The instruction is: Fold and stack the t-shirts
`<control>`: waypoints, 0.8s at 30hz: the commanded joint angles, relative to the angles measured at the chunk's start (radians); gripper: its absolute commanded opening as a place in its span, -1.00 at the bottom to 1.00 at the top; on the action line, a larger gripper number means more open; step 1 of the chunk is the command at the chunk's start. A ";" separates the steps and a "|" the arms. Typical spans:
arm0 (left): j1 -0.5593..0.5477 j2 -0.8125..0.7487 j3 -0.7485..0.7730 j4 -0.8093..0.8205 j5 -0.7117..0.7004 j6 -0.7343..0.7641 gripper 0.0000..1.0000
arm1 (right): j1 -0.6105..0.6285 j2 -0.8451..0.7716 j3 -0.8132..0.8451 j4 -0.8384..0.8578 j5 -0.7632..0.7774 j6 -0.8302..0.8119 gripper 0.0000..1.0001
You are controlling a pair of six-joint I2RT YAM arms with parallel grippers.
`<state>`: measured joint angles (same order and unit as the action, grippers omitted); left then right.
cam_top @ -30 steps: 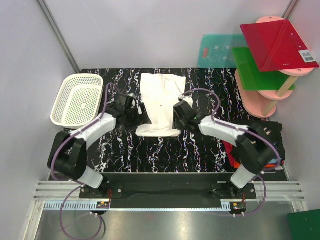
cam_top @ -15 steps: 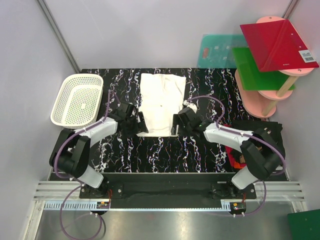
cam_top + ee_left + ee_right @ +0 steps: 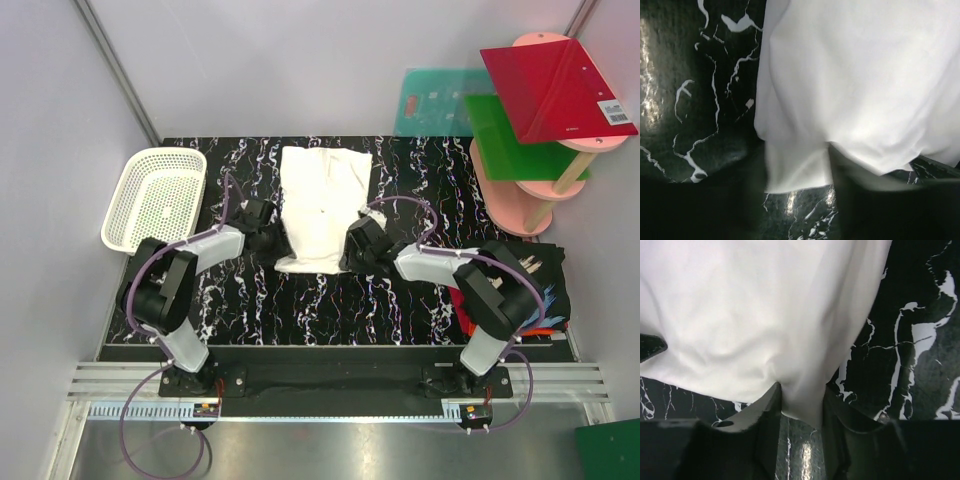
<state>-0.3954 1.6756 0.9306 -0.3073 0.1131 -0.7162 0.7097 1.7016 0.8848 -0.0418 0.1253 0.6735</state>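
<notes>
A white t-shirt point(image 3: 322, 205), folded into a tall rectangle, lies on the black marbled table point(image 3: 330, 310). My left gripper point(image 3: 277, 243) sits low at its near left corner and my right gripper point(image 3: 351, 250) at its near right corner. In the left wrist view the cloth corner point(image 3: 795, 170) lies between the spread fingers of the left gripper point(image 3: 797, 167). In the right wrist view the right gripper point(image 3: 801, 401) is open with a bunched fold of cloth point(image 3: 802, 385) filling the gap. A black t-shirt point(image 3: 535, 268) and a red-orange one point(image 3: 466, 306) are heaped at the table's right edge.
A white mesh basket point(image 3: 155, 200) stands at the table's left edge. A pink shelf stand point(image 3: 530, 190) with red, green and teal boards rises at the back right. Grey walls close in on three sides.
Both grippers came down onto the shirt's near corners. Their jaws widened and have since narrowed around the cloth.
</notes>
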 commanded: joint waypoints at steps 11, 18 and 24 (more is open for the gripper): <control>-0.011 -0.025 -0.137 0.010 0.086 -0.019 -1.00 | 0.007 -0.087 -0.085 0.014 -0.161 0.049 -1.00; -0.120 -0.236 -0.289 -0.038 0.086 -0.077 -1.00 | 0.028 -0.243 -0.168 -0.096 -0.236 0.049 -1.00; -0.177 -0.431 -0.207 -0.223 -0.003 -0.074 -1.00 | 0.036 -0.391 -0.185 -0.158 -0.195 0.011 -1.00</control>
<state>-0.5568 1.3739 0.6552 -0.3634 0.1875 -0.7948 0.7425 1.4010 0.6876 -0.1566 -0.0998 0.7128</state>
